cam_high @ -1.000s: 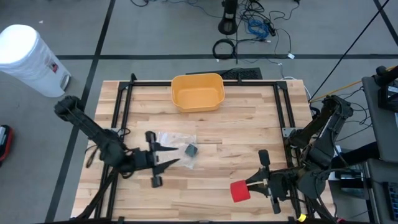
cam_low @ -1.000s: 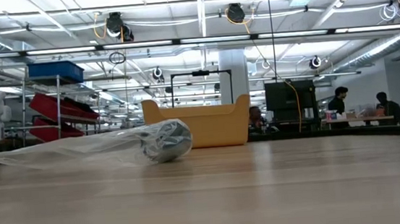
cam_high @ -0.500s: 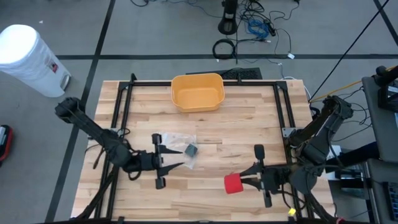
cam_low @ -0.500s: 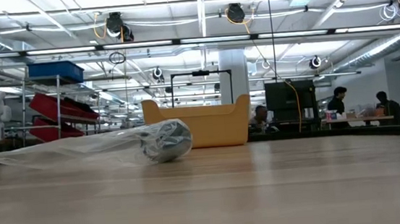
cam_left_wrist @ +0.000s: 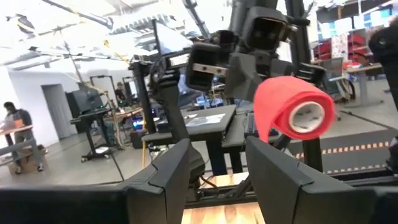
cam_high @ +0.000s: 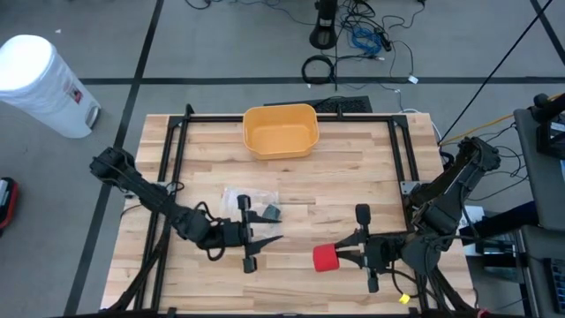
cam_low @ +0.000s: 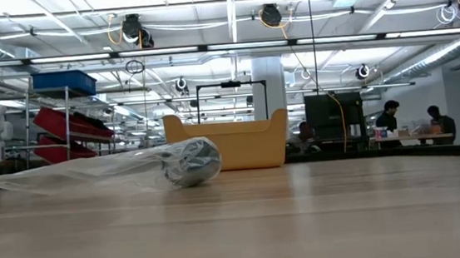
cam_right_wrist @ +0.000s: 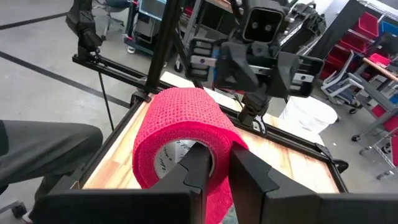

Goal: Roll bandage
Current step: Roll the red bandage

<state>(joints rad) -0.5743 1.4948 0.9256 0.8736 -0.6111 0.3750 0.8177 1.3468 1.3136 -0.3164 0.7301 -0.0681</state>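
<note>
- Now the right gripper (cam_high: 346, 258) is clamped on the red bandage roll (cam_high: 326, 258).
- Facing it, the left gripper (cam_high: 272, 239) hangs empty, fingers parted.

Grey floor (cam_high: 221, 40) with dark seam lines; white bin (cam_high: 42, 84) at corner; cables (cam_high: 362, 40) tangled beyond tabletop (cam_high: 353, 168). Ceiling lamps (cam_low: 270, 14) lit. Red and blue shelf bins (cam_low: 65, 102). People (cam_low: 389, 119) at far desks.

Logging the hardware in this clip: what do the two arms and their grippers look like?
Both arms are dark, jointed links with black cables alongside. The left gripper and right gripper each end in two slim, tapering black fingers on a crossbar. Yellow wiring shows near the right arm's base.
</note>
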